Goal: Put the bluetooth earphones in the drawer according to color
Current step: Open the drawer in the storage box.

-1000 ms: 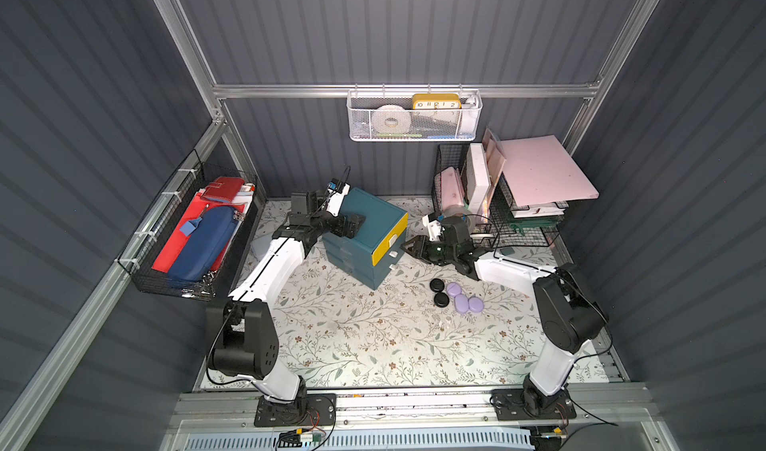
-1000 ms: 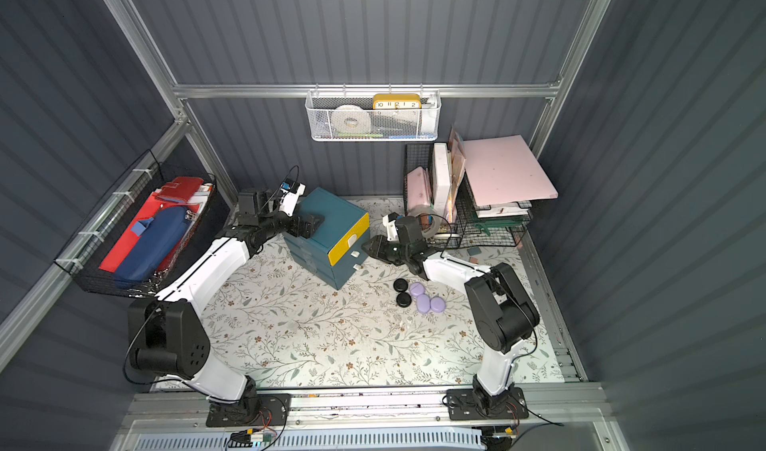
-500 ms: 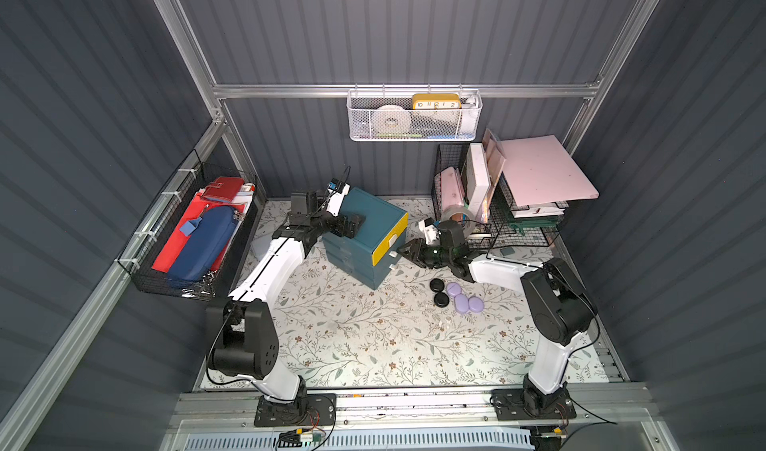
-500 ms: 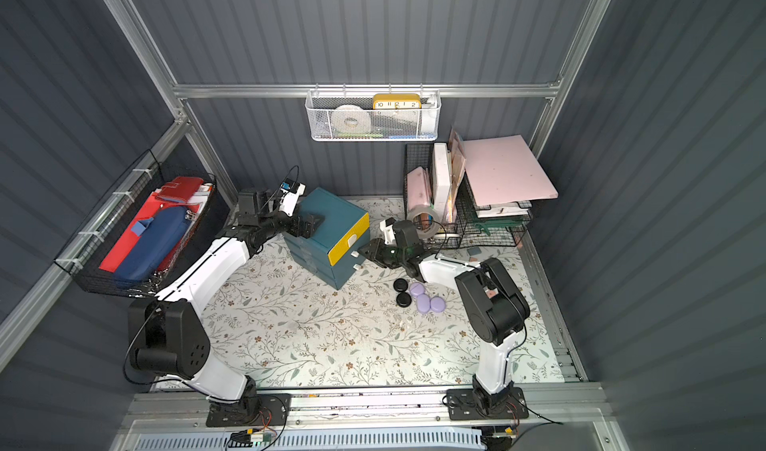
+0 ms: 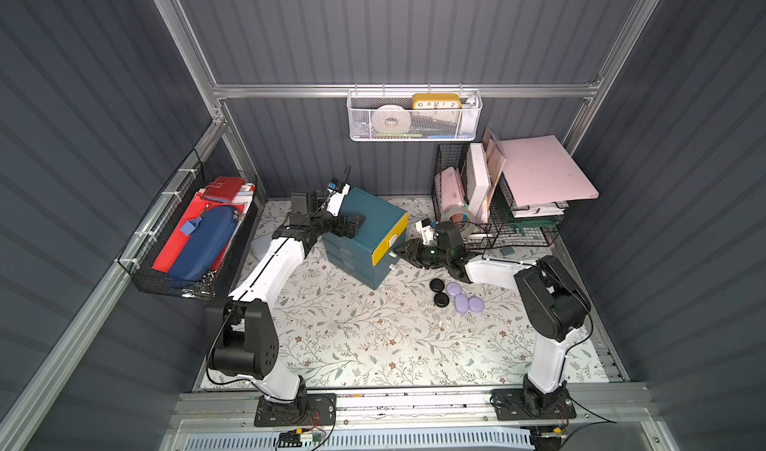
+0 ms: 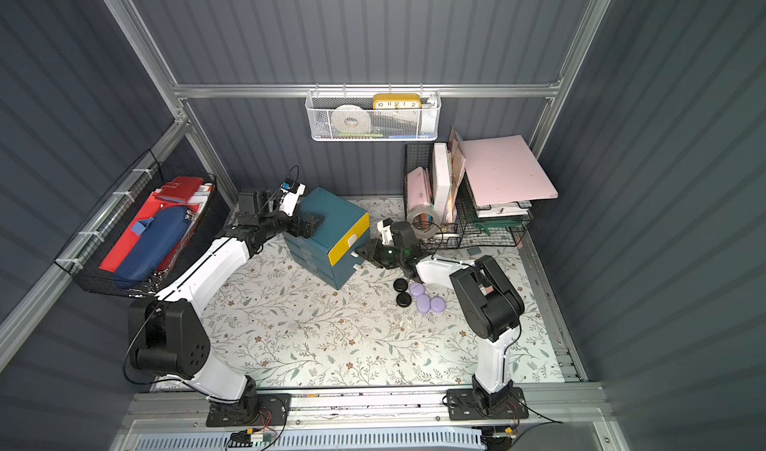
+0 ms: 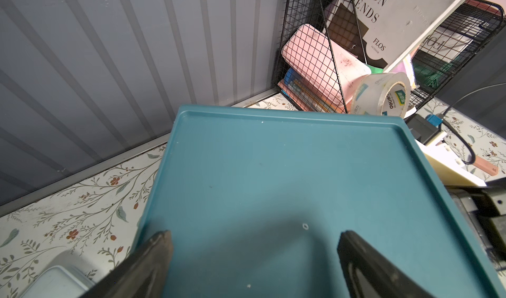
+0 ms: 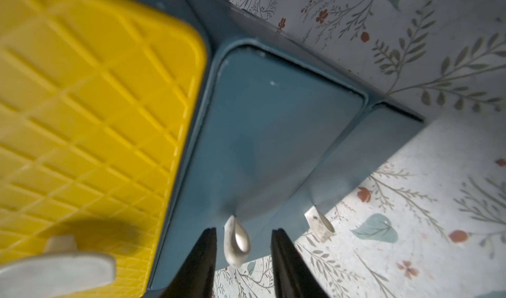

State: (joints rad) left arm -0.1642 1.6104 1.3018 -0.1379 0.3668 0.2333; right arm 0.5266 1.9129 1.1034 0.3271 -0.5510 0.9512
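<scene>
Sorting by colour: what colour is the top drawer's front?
The top drawer front is yellow; best in the right wrist view.

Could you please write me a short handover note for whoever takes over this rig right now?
Left pincer: open, poised over the top of the teal cabinet, holding nothing.
Right pincer: open, jaws either side of the white handle of the middle drawer, not yet gripping.
Things: two black earphone cases and three lavender earphone cases lie on the floral mat beside the right arm; no white ones in view.
Done: nothing visibly sorted; all three drawers look shut.
To do: open drawers, sort the five cases by color.
</scene>
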